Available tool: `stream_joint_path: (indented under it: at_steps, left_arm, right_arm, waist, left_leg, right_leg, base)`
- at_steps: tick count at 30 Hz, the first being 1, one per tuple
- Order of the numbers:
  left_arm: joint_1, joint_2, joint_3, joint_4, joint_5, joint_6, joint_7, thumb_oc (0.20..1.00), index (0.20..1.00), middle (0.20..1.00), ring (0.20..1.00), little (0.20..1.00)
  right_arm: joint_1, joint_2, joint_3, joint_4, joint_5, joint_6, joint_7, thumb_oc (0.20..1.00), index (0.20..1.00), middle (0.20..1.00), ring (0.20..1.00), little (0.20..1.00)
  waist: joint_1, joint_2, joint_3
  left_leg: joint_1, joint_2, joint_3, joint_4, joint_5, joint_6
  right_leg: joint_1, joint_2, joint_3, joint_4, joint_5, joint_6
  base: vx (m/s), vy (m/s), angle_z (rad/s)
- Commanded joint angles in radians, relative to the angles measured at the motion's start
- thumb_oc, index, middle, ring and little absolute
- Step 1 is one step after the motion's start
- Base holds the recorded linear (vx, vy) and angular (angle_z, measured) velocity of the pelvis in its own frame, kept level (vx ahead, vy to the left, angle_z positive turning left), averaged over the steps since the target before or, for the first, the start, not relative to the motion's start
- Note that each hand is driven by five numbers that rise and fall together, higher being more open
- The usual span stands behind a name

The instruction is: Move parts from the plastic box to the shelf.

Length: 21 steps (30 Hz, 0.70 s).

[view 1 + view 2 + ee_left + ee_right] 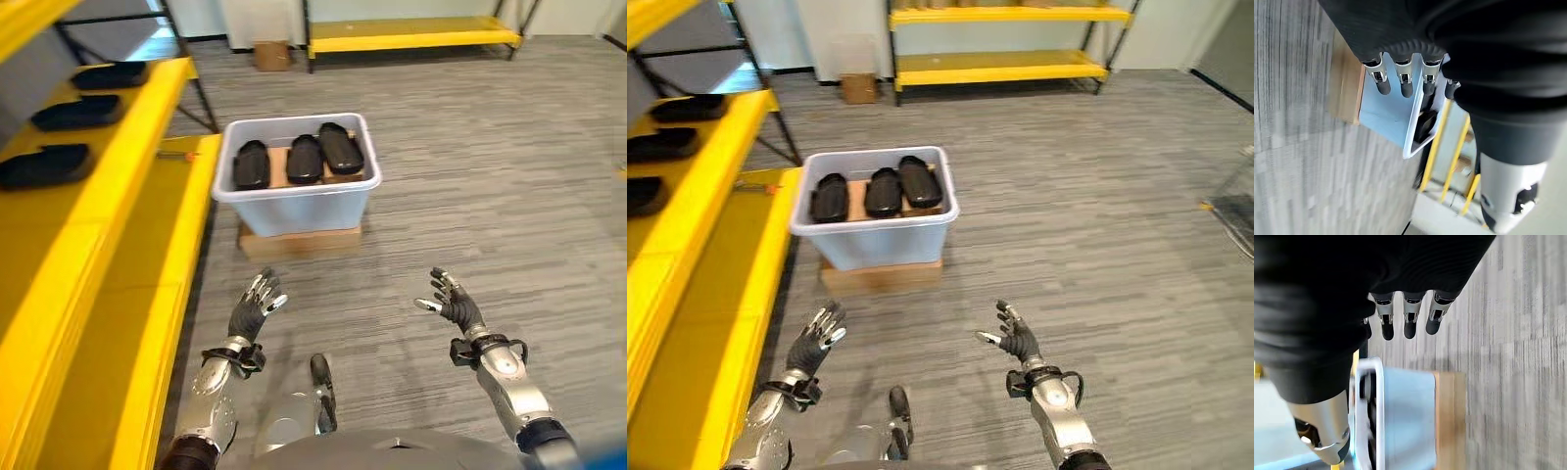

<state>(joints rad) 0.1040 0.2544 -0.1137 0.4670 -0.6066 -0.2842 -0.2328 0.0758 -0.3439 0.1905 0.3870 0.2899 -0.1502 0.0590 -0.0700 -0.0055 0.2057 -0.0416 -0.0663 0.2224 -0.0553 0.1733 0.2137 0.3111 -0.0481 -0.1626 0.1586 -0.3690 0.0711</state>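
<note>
A pale blue plastic box (294, 201) stands on the floor ahead of me, resting on a flat cardboard base (299, 240). Three black parts (305, 159) lie side by side inside it. Three more black parts (78, 113) rest on the upper board of the yellow shelf (118, 186) at my left. My left hand (253, 306) and my right hand (453, 301) hover over the floor short of the box, both open and holding nothing. The box wall (1386, 115) appears past my left hand's fingers (1403, 83); the box (1400, 421) also lies beyond my right hand's fingers (1408, 323).
A small cardboard box (271, 55) stands at the back beside a low yellow rack (411, 37). The shelf's lower board (88, 333) runs along my left side, close to the left arm. Grey plank floor (470, 186) stretches to the right of the box.
</note>
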Motion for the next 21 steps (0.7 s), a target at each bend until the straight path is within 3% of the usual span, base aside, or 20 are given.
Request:
stream_joint_path:
  at_steps: [1, 4, 8, 12, 15, 16, 17, 19, 21]
  left_arm:
    - [-0.037, 0.021, 0.041, -0.073, 0.012, -0.077, 0.007, 1.0, 1.0, 1.0, 1.0, 1.0]
    - [-0.051, 0.035, 0.039, -0.079, 0.021, -0.067, 0.017, 1.0, 1.0, 1.0, 1.0, 1.0]
    - [-0.068, 0.047, 0.041, -0.095, 0.047, -0.049, 0.026, 1.0, 1.0, 1.0, 1.0, 1.0]
    - [-0.067, 0.061, 0.042, -0.11, 0.078, -0.034, 0.042, 1.0, 1.0, 1.0, 1.0, 1.0]
    - [-0.076, 0.06, 0.042, -0.096, 0.094, -0.029, 0.073, 1.0, 1.0, 1.0, 1.0, 1.0]
    - [-0.076, 0.06, 0.041, -0.097, 0.094, -0.027, 0.075, 1.0, 1.0, 1.0, 1.0, 1.0]
    - [-0.074, 0.06, 0.038, -0.1, 0.097, -0.024, 0.078, 1.0, 1.0, 1.0, 1.0, 1.0]
    - [-0.067, 0.056, 0.033, -0.096, 0.095, -0.03, 0.08, 1.0, 1.0, 1.0, 1.0, 1.0]
    - [-0.064, 0.057, 0.023, -0.098, 0.09, -0.038, 0.099, 1.0, 1.0, 1.0, 1.0, 1.0]
  right_arm:
    - [-0.091, -0.017, -0.044, -0.066, 0.01, -0.075, 0.04, 1.0, 1.0, 1.0, 1.0, 1.0]
    - [-0.086, -0.005, -0.049, -0.085, 0.024, -0.061, 0.034, 1.0, 1.0, 1.0, 1.0, 1.0]
    - [-0.09, 0.022, -0.042, -0.107, 0.016, -0.06, 0.027, 1.0, 1.0, 1.0, 1.0, 1.0]
    - [-0.099, 0.047, -0.036, -0.118, 0.011, -0.069, 0.008, 1.0, 1.0, 1.0, 1.0, 1.0]
    - [-0.112, 0.064, -0.02, -0.113, 0.002, -0.072, -0.017, 1.0, 1.0, 1.0, 1.0, 1.0]
    - [-0.114, 0.066, -0.018, -0.113, 0.0, -0.073, -0.02, 1.0, 1.0, 1.0, 1.0, 1.0]
    - [-0.118, 0.07, -0.011, -0.108, -0.003, -0.074, -0.029, 1.0, 1.0, 1.0, 1.0, 1.0]
    - [-0.13, 0.074, -0.002, -0.094, -0.001, -0.081, -0.037, 1.0, 1.0, 1.0, 1.0, 1.0]
    - [-0.156, 0.071, 0.011, -0.081, 0.008, -0.084, -0.038, 1.0, 1.0, 1.0, 1.0, 1.0]
  waist:
    - [0.065, 0.004, 0.047]
    - [0.076, -0.005, 0.04]
    - [0.096, -0.016, 0.026]
    - [0.112, -0.032, -0.001]
    - [0.125, -0.039, -0.013]
    - [0.129, -0.039, -0.014]
    - [0.135, -0.045, -0.012]
    - [0.143, -0.034, -0.001]
    - [0.14, -0.01, 0.015]
  left_leg:
    - [-0.063, 0.238, 0.002, 0.096, -0.07, -0.294]
    - [-0.08, 0.188, -0.002, 0.182, -0.137, -0.259]
    - [-0.071, 0.124, -0.012, 0.173, -0.159, -0.217]
    - [-0.034, 0.057, -0.022, 0.11, -0.177, -0.166]
    - [-0.006, 0.01, -0.03, 0.084, -0.2, -0.124]
    - [-0.001, 0.005, -0.029, 0.083, -0.205, -0.118]
    - [0.019, -0.017, -0.043, 0.083, -0.228, -0.109]
    - [0.043, -0.019, -0.053, 0.082, -0.239, -0.097]
    - [0.072, 0.014, -0.054, 0.076, -0.235, -0.102]
  right_leg:
    - [-0.067, -0.046, -0.029, -0.01, 0.157, -0.015]
    - [-0.066, -0.061, -0.041, 0.021, 0.144, -0.012]
    - [-0.063, -0.065, -0.048, 0.065, 0.143, -0.002]
    - [-0.102, -0.071, -0.047, 0.221, 0.236, 0.037]
    - [-0.15, -0.085, -0.058, 0.439, 0.342, 0.075]
    - [-0.156, -0.094, -0.064, 0.476, 0.356, 0.078]
    - [-0.184, -0.138, -0.061, 0.564, 0.377, 0.092]
    - [-0.232, -0.172, -0.06, 0.662, 0.388, 0.084]
    - [-0.312, -0.129, -0.078, 0.587, 0.375, 0.054]
  base:
    - [0.3, 0.233, 0.33]
    - [0.31, 0.264, 0.15]
    - [0.22, 0.216, 0.25]
    - [0.19, 0.261, 0.32]
    - [0.15, 0.259, 0.17]
    - [0.15, 0.218, 0.05]
    - [0.17, 0.23, 0.04]
    - [0.11, 0.172, -0.08]
    - [0.05, -0.004, -0.16]
